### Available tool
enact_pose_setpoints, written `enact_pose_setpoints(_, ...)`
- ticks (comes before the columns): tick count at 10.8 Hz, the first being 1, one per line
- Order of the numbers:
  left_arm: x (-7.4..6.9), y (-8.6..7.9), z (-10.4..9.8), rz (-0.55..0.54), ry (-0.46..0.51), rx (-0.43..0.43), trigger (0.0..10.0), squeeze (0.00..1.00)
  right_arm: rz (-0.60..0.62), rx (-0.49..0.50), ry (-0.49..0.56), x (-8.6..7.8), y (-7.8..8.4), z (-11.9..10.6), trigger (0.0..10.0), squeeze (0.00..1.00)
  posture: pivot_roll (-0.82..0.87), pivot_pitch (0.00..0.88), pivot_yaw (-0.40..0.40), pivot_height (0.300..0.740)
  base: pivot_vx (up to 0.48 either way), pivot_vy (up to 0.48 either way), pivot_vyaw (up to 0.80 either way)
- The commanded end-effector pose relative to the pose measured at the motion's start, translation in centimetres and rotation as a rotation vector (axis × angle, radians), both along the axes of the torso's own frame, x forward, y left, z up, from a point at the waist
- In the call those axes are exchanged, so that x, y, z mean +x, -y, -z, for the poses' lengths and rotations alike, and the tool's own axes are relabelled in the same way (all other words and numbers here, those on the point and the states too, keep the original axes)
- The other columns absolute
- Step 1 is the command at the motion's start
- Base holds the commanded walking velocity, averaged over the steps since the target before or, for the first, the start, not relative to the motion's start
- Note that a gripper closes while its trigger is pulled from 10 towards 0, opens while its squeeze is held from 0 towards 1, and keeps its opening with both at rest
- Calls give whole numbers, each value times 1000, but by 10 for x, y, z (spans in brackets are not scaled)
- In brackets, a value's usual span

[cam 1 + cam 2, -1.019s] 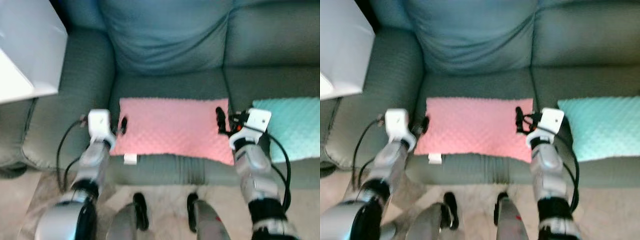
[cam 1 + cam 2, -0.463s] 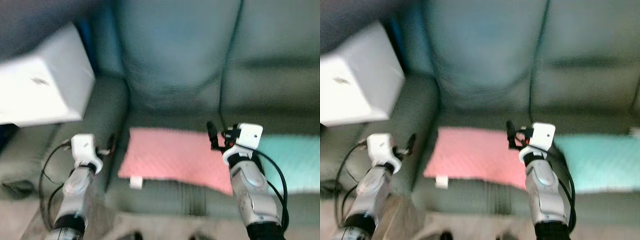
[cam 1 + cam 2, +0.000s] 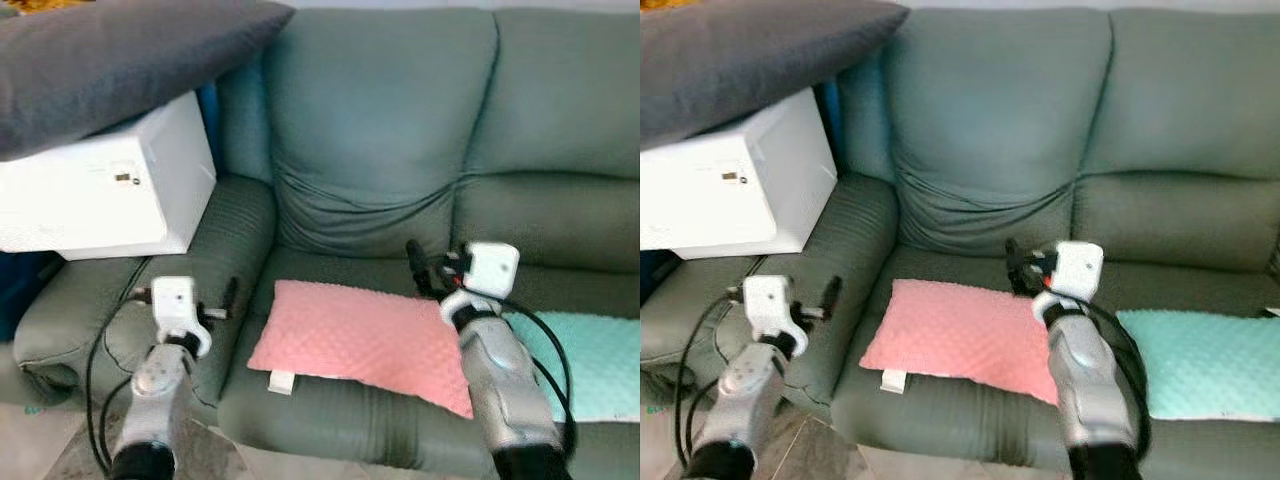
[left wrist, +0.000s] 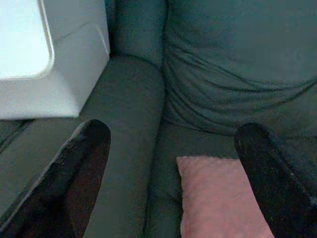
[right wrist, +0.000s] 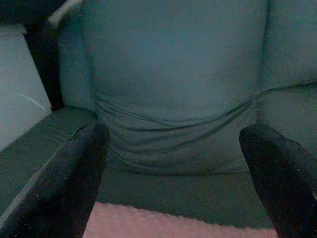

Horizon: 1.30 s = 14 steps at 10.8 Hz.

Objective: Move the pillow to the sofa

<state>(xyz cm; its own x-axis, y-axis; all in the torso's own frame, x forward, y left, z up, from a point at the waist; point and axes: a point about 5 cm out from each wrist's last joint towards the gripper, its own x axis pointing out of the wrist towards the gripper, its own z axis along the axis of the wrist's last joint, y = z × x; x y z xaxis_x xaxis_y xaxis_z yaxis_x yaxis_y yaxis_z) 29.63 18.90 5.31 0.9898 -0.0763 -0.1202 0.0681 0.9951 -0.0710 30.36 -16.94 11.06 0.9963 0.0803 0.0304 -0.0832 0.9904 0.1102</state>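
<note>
Pink, dimpled pillow (image 3: 365, 345) lying flat on the seat of the grey-green sofa (image 3: 380, 180) in the left eye view, a small white tag at its near corner. Left tool (image 3: 228, 297) raised over the sofa's armrest, beside the pillow's left edge and apart from it; right tool (image 3: 413, 262) raised above the pillow's far right corner, gripping nothing. Mint-green pillow (image 3: 590, 360) on the next seat to the right. White box (image 3: 110, 190) standing past the armrest, dark grey cushion (image 3: 110, 60) resting on top of it. Same layout in the right eye view, with the mint pillow shown more fully and the pink pillow between the two arms. Left wrist view: two black fingers (image 4: 74, 173) spread wide with nothing between them, armrest and white box beyond, a corner of the pink pillow on the seat below. Right wrist view: fingers (image 5: 64, 183) likewise spread wide and empty, pointed at the creased backrest, a strip of pink pillow at the edge under them.
</note>
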Motion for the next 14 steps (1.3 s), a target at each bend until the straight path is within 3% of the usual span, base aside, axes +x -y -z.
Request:
enact_pose_setpoints(1,-2,0,0,6,-16,16,10000,1000,0,-5,-1,-5,3,-1,10000,1000,-114,0,55,740,0,0,0)
enact_pose_setpoints(2,-9,-1,4,-3,-52,28,10000,1000,15,-13,-20,-12,8,4,10000,1000,-114,0,55,740,0,0,0)
enact_pose_setpoints(3,-17,-5,9,-43,-79,39,10000,616,31,-23,-39,-20,14,9,10000,1000,-117,0,54,740,0,0,0)
enact_pose_setpoints(4,-24,-10,14,-53,-115,70,10000,0,39,-27,-52,-24,17,12,10000,1000,-118,0,55,740,0,0,0)
enact_pose_setpoints(5,-40,-19,36,-26,-189,103,10000,0,32,-58,-134,-32,21,33,10000,1000,-118,0,56,740,0,0,0)
enact_pose_setpoints(6,-56,-36,61,-111,-322,75,10000,0,24,-96,-233,-42,26,61,10000,824,-112,0,53,740,0,0,0)
enact_pose_setpoints(7,-70,-50,78,-162,-429,110,10000,0,25,-112,-322,-50,30,81,10000,533,-111,0,50,740,0,0,0)
enact_pose_setpoints(8,-85,-62,90,-207,-518,94,10000,0,20,-100,-392,-59,32,96,10000,94,-107,0,44,740,0,0,0)
enact_pose_setpoints(9,-90,-62,94,-192,-536,83,10000,0,13,-97,-412,-62,32,99,10000,0,-110,0,41,740,0,0,0)
enact_pose_setpoints(14,-124,-67,121,-194,-705,90,10000,0,17,-77,-537,-82,38,130,10000,0,-113,0,44,740,0,0,0)
